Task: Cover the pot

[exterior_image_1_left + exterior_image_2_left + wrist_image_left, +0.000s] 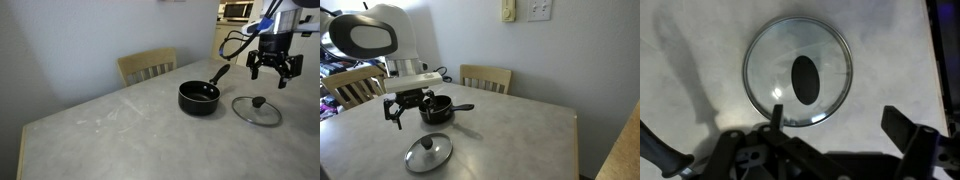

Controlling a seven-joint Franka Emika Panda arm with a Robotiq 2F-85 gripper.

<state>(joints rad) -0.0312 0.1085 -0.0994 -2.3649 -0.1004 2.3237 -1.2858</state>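
Black metal forms the pot (198,96), a small saucepan seen standing upright and uncovered on the pale grey table (100,135). Its inside is dark, and its long straight handle reaches out level from the low wall. In both exterior views the pot is placed toward the end of the table where the robot stands, well in from the edges.

Just beside the pot, but apart from it, a round glass lid (256,110) is laid flat on the table with its black knob turned up. In the wrist view the lid is shown whole, and the table surface can be seen through the glass.

Above the lid the gripper (275,68) is held in the air with its jaws spread wide. Nothing is grasped between them, and neither the lid nor the pot is touched.

A wooden chair (148,66) is set against one long edge of the table, behind the pot. A second chair (350,85) is seen in an exterior view near the robot's white arm (370,35). Two wall plates (538,10) are fixed high on the wall.
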